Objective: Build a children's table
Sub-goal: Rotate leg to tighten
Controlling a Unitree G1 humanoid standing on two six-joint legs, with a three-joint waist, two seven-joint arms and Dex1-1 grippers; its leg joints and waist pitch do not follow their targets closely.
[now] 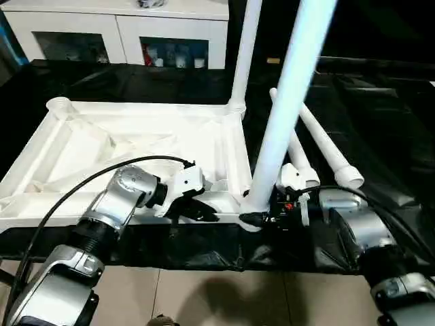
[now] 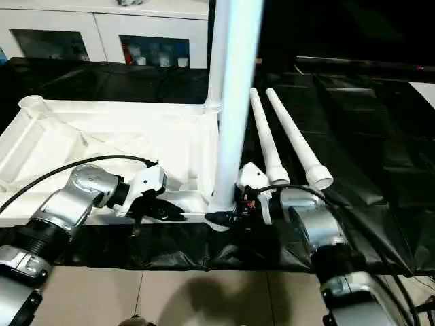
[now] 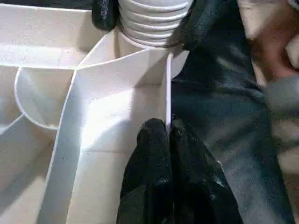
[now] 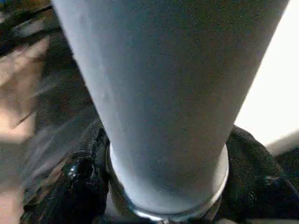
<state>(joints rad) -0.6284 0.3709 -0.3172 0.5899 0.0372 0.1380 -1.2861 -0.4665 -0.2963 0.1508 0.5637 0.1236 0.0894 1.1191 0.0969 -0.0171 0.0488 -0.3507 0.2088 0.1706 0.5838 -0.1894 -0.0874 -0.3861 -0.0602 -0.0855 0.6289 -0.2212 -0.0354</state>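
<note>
My left claw (image 1: 204, 212) is pinched tight on the thin near edge wall of the tabletop (image 1: 88, 146), one black finger (image 3: 149, 154) on each side of that upright rim, close to the near right corner. My right claw (image 1: 262, 217) comes in from the other side and sits around the foot of the near leg (image 1: 285, 115), a black finger on either side of its ribbed base where it enters the corner socket; the fingers hug the tube, though I cannot tell how firmly they bear on it. That leg rises nearly upright, leaning slightly away from the tabletop. The tabletop lies upside down on a black sheet (image 1: 380, 122), its ribs and sockets facing up. A second leg (image 1: 245, 54) stands in the far right corner socket, and the far left socket (image 1: 60, 105) is open. Two more legs (image 2: 289, 139) lie side by side on the sheet just right of the tabletop. A white cabinet (image 1: 115, 30) with glass doors stands behind.
</note>
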